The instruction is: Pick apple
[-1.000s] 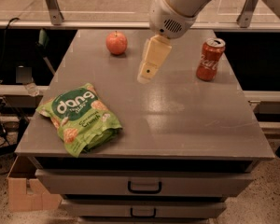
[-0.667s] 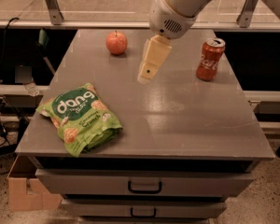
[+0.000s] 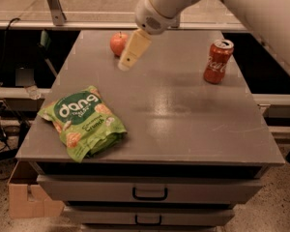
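The apple [image 3: 118,43] is small, round and reddish, and sits on the grey table [image 3: 183,110] at the far left. My gripper [image 3: 126,63] hangs from the white arm, its pale finger pointing down-left just to the right of the apple and partly in front of it. Only one finger face shows. It holds nothing that I can see.
A red soda can [image 3: 217,61] stands upright at the far right of the table. A green snack bag [image 3: 83,122] lies near the front left corner. Drawers [image 3: 150,193] are below the table front. A cardboard box [image 3: 26,197] sits on the floor at the left.
The gripper has moved left toward the apple and is still short of it, above the table. The apple, can and bag have not moved.
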You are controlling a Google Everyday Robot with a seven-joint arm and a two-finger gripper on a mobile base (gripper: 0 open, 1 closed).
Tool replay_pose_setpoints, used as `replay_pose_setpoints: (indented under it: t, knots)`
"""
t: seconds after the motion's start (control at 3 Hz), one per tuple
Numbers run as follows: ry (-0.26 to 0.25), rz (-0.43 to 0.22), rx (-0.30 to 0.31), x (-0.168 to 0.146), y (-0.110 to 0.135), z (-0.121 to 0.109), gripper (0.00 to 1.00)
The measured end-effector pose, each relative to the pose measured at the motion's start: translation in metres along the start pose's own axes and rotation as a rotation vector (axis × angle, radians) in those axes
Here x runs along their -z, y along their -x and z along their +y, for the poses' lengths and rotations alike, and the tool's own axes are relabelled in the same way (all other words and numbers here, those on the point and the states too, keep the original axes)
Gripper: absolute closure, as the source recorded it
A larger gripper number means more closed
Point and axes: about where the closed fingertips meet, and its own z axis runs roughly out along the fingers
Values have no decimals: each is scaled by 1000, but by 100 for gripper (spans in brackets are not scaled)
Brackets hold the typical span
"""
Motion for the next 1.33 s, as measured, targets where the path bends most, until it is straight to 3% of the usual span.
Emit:
replay_pose_setpoints:
  t: [0.33,0.67,1.33]
  knots:
    - [-36,-75,-38,-43,21,-36,0]
    - [-64,-93,-119,-84,13,-66,0]
    - [-69,-127,-347,-146,-16,-103,0]
